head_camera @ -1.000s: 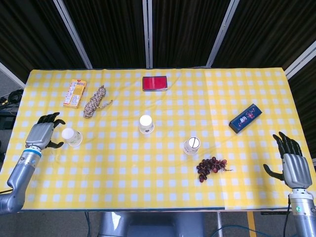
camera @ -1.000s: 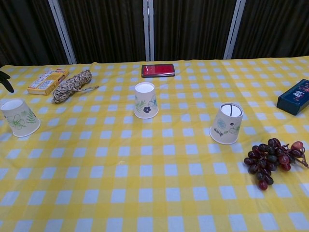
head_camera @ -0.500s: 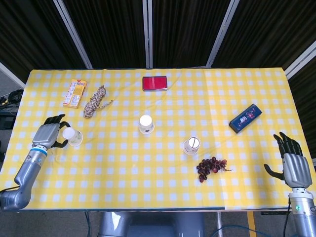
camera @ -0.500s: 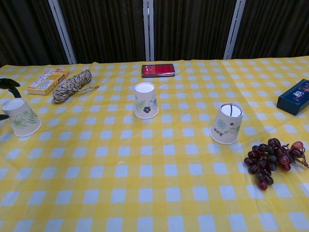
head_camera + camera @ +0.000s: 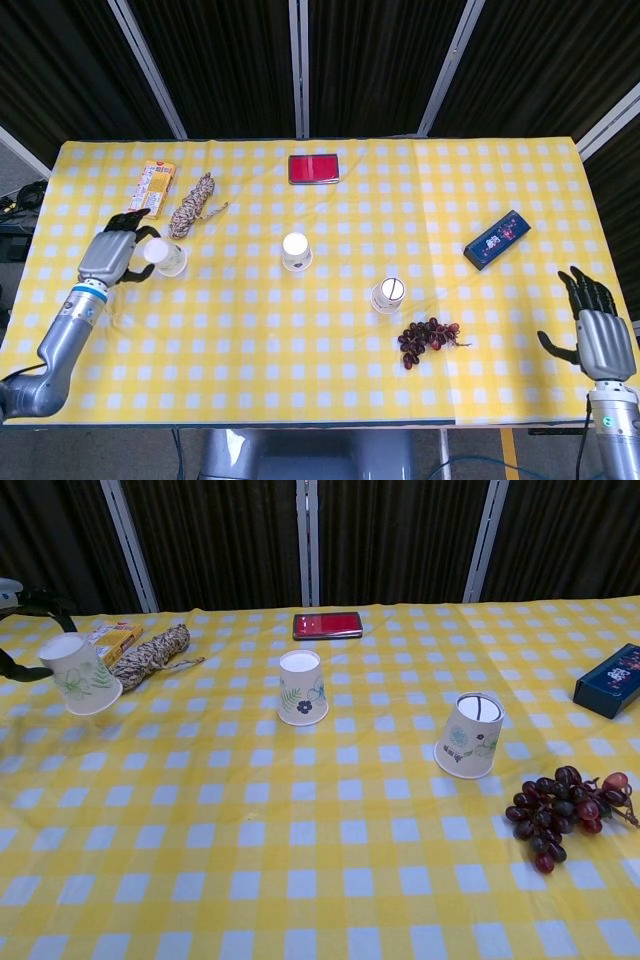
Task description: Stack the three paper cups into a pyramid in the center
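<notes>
Paper cups: one in my left hand [image 5: 118, 257], lifted clear of the yellow checked table [image 5: 320, 380]; two inverted on the cloth.

Held cup [image 5: 166, 256] is tilted, fingers wrapped round its left side, at the table's left, just beside the coiled rope [image 5: 194, 205] and near the yellow box [image 5: 152, 188]. Centre cup [image 5: 295, 250] stands mid-table; third cup [image 5: 388, 293] sits to its right and nearer me, well apart from it. Grape bunch [image 5: 426, 338] lies just beside the third cup, on its near right. Red case [image 5: 313, 168] lies at the far edge, behind the centre cup. Blue box [image 5: 496, 238] is out to the right. My right hand [image 5: 598, 338] hovers over the near right corner, fingers spread, holding nothing.
</notes>
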`<state>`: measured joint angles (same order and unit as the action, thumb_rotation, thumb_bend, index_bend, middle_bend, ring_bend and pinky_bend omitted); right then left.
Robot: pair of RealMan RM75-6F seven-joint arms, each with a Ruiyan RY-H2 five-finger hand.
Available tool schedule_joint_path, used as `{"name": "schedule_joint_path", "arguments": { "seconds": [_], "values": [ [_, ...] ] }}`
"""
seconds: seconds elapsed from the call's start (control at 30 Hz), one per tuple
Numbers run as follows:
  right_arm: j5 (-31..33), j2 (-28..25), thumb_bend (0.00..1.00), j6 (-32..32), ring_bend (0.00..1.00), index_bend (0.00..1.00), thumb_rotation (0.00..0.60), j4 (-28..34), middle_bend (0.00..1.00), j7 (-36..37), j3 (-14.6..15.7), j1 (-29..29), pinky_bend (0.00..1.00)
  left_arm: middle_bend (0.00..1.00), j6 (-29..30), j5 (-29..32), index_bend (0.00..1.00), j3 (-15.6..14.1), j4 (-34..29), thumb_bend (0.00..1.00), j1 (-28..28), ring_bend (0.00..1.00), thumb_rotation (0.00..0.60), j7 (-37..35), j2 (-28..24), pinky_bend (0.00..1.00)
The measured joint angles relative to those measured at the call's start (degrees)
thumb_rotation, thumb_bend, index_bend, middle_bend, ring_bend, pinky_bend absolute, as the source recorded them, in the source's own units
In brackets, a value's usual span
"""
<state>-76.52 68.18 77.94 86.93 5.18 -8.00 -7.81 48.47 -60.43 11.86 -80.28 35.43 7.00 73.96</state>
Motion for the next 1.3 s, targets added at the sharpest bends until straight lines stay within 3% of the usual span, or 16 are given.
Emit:
{"name": "schedule_joint_path", "arguments": {
  "seconds": [0.17,0.43,0.7,1.07,1.17,1.3],
  "values": [
    [0.3,-0.2,0.15,-0.2,0.00,0.01,0.600,-0.3,0.00,1.0,-0.3,0.0,0.00,0.00,-1.4,0.9,0.32,1.2,-0.2,0.39,3.5,0.00,0.600,3.1,1.8,0.00],
    [2.1,-0.2,0.15,-2.4,0.00,0.01,0.600,-2.4,0.00,3.4,-0.8,-0.4,0.00,0.00,-3.9,6.5,0.32,3.2,3.7,0.39,11.2,0.00,0.600,9.4,9.5,0.00],
    [2.9,-0.2,0.15,-3.3,0.00,0.01,0.600,-3.8,0.00,5.3,-1.1,-0.4,0.00,0.00,-6.0,12.3,0.32,3.6,9.5,0.39,17.7,0.00,0.600,14.8,16.7,0.00],
    [3.4,-0.5,0.15,-3.6,0.00,0.01,0.600,-4.4,0.00,6.5,-1.4,-0.1,0.00,0.00,-7.3,16.4,0.31,3.4,13.7,0.38,21.9,0.00,0.600,16.8,21.6,0.00],
    [3.4,-0.5,0.15,-3.8,0.00,0.01,0.600,-4.4,0.00,6.3,-1.3,-0.2,0.00,0.00,-7.6,17.0,0.28,3.1,14.5,0.37,22.5,0.00,0.600,17.1,22.2,0.00],
    [3.6,-0.4,0.15,-4.2,0.00,0.01,0.600,-4.3,0.00,5.9,-1.2,-0.3,0.00,0.00,-7.6,17.0,0.17,2.6,14.7,0.31,22.6,0.00,0.600,17.0,22.5,0.00]
  ]
}}
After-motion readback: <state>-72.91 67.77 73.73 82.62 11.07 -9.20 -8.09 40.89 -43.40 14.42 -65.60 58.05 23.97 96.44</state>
